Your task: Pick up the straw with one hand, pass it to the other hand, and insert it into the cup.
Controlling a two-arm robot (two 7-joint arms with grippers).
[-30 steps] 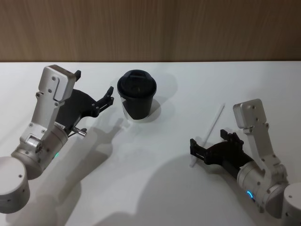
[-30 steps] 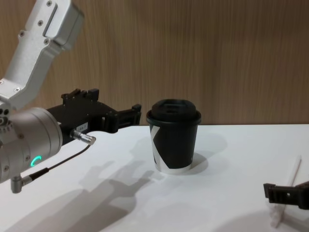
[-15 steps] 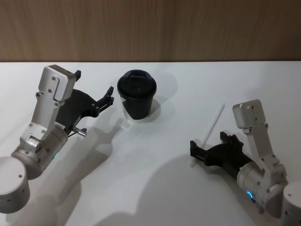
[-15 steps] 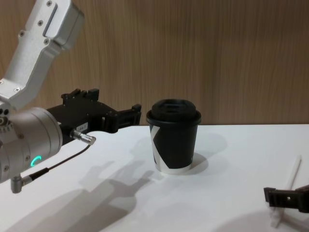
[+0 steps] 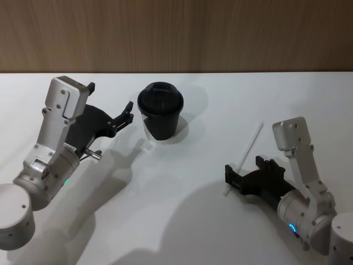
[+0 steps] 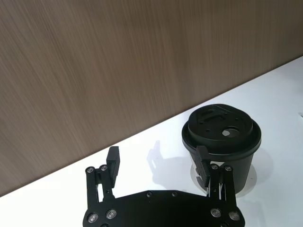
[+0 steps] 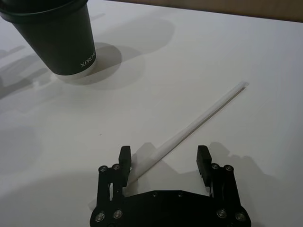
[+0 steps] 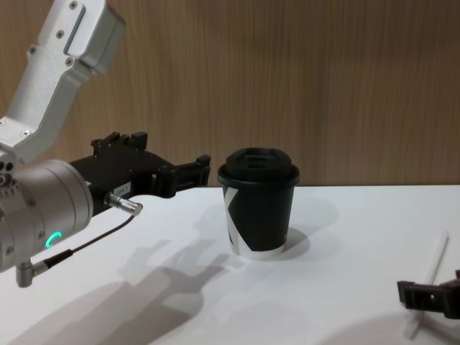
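- Head view: the right gripper point(image 5: 244, 167) is low over the white tabletop point(image 5: 220, 94) on the right, jaws spread wide and gripping nothing. The straw point(image 5: 251, 143) lies flat, its near end running in between the 2 fingers.
- Over on the left, the left gripper point(image 5: 110, 98) hangs in the air just beside the cup point(image 5: 160, 110), jaws wide open and empty. The cup stands upright mid-tabletop, lid on, well apart from the straw.
- Left wrist view: the left gripper point(image 6: 157, 158) shows both fingers parted, nothing between them. The cup point(image 6: 222, 142) sits just past one fingertip, and I cannot tell whether they touch.
- Right wrist view: here's the best look. The right gripper point(image 7: 164, 156) straddles the straw point(image 7: 199, 120), which crosses the gap on a slant, closer to 1 finger. The jaws are not pinching it.
- Chest view: the right gripper point(image 8: 431, 287) is down at the lower right corner, the straw point(image 8: 436, 255) angling away behind it. The left gripper point(image 8: 171, 149) points at the cup point(image 8: 259, 208) at lid height.
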